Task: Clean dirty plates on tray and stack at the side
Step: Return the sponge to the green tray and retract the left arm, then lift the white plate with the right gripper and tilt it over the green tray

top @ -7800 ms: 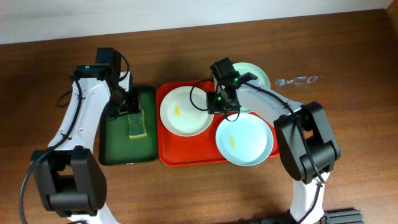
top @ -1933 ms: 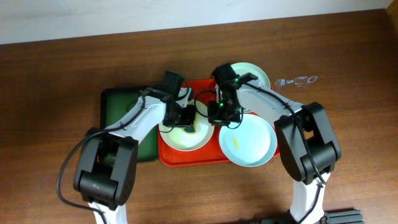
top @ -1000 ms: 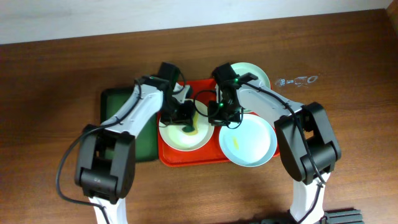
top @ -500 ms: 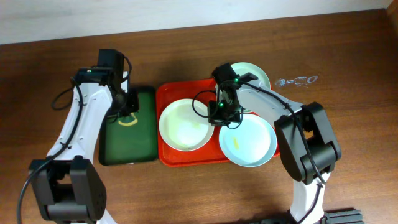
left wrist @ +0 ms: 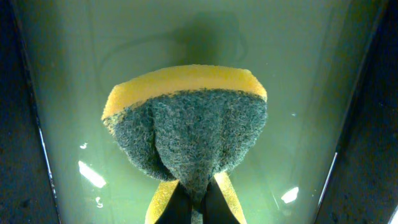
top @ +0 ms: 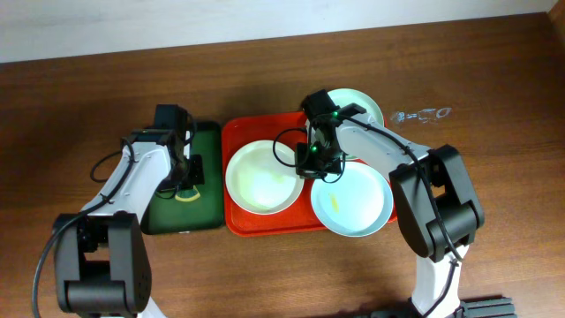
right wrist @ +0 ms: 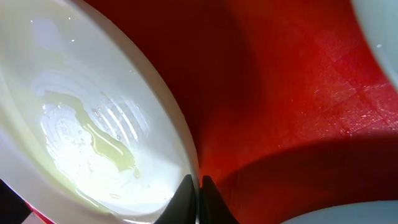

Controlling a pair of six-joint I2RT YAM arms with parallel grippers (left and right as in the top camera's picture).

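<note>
The white plate [top: 262,177] lies on the left half of the red-orange tray [top: 240,132], wet and with a faint yellowish film [right wrist: 93,140]. My right gripper [top: 312,164] is shut on its right rim, the jaws pinching the edge [right wrist: 198,190]. A mint-green plate [top: 353,199] with a yellow smear sits at the tray's front right, and another mint-green plate [top: 360,106] lies behind my right arm. My left gripper [top: 187,177] hangs over the dark green tray [top: 168,208], shut on a yellow sponge with a green scouring face [left wrist: 186,124].
The dark green tray holds shallow liquid [left wrist: 298,74] under the sponge. A small clear object [top: 422,114] lies on the wooden table at the back right. Both arm bases stand at the table's front edge.
My left arm carried the sponge off the white plate to the dark green tray, then came forward over it. The plate's yellow smear is wiped to a faint film. My right gripper moved a little forward.
</note>
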